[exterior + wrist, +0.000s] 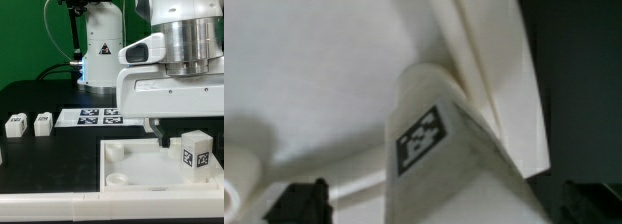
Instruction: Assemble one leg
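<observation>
Leg stands upright on the large white panel, at the corner toward the exterior view's right, tag facing the camera. Wrist view shows the same leg on the panel surface, close to the panel's edge, with the dark table beyond. Can't tell whether its foot is seated in a corner socket or only resting there; the base is hidden.

Progress, as a judgement: leg is at the panel and probably over its socket, so the carry is done. Seating or twisting it tight looks like what's left. Nothing shows it fastened.

Gripper is low over the leg, fingers spread wide. One dark fingertip sits clear of the leg's side with a gap showing; the other is lost against the dark table edge. In the exterior view one finger hangs just beside the leg, not touching. So: jaws apart, straddling the leg, gripping nothing.

Further out, an empty socket at the near panel corner. Two spare legs lie on the table toward the exterior view's left, well apart from the panel. Marker board lies behind.
</observation>
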